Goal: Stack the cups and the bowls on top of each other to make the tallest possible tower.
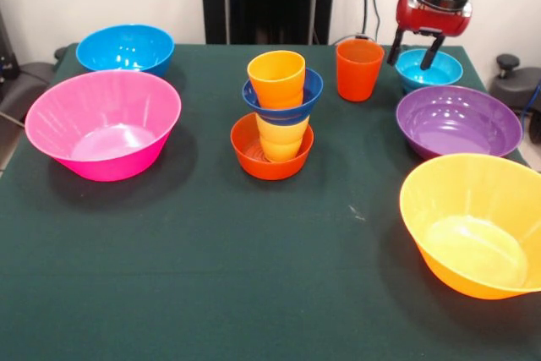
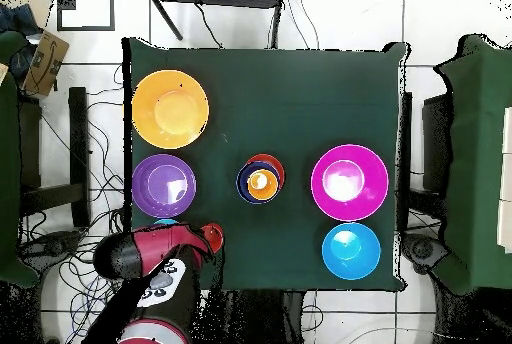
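The tower stands mid-table: a small orange-red bowl [image 1: 254, 161] holds a yellow cup [image 1: 283, 137], then a dark blue bowl [image 1: 310, 93], with a light orange cup [image 1: 276, 78] on top. In the overhead view the tower [image 2: 260, 180] is near the centre. My gripper [image 1: 415, 48] is open and empty. It hangs just above the cyan bowl [image 1: 428, 73], its fingers straddling the bowl's left part. The darker red-orange cup [image 1: 359, 69] stands upright just left of the gripper and shows in the overhead view [image 2: 211, 237]. There my arm covers most of the cyan bowl [image 2: 165, 222].
A purple bowl [image 1: 458, 120] sits in front of the cyan one, and a large yellow-orange bowl [image 1: 478, 221] lies nearer the camera. A large pink bowl [image 1: 103, 123] and a medium blue bowl [image 1: 125, 48] are at the left. The table [image 1: 254, 276] has a dark green cloth.
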`<state>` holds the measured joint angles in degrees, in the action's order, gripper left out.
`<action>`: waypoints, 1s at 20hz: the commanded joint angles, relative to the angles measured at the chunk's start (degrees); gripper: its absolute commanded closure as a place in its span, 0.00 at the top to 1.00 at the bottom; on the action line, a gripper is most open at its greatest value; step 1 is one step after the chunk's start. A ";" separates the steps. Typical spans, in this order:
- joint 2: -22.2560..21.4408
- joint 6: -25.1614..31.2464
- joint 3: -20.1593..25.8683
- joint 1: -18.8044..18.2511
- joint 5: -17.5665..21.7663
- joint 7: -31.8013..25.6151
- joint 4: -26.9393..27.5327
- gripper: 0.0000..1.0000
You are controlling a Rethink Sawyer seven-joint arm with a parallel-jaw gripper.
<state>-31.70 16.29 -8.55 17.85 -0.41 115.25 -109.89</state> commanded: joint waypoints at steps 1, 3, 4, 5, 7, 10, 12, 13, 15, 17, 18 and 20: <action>1.13 -0.95 5.14 0.23 -4.39 10.96 2.96 1.00; 1.18 -1.11 5.53 0.37 -5.06 10.95 2.91 1.00; 1.27 -1.15 5.55 0.56 -5.34 10.96 2.97 1.00; 1.33 -1.29 5.75 0.57 -5.60 10.87 2.93 1.00; 1.44 -1.72 6.17 0.48 -6.00 10.60 2.71 1.00; 1.62 -2.55 6.51 0.26 -6.30 10.12 2.24 1.00; 1.79 -2.92 6.23 0.48 -6.36 10.01 2.06 1.00; 1.87 -3.16 5.96 0.58 -6.28 9.97 1.94 1.00; 2.07 -4.00 5.66 0.72 -6.06 10.01 1.53 1.00; 2.14 -4.45 5.65 0.71 -5.85 9.96 1.19 1.00; 2.12 -4.68 5.78 0.61 -5.78 9.93 0.97 1.00; 2.29 -5.37 5.91 0.53 -5.59 9.92 0.69 1.00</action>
<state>-31.67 16.24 -8.30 18.06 -4.22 115.25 -109.89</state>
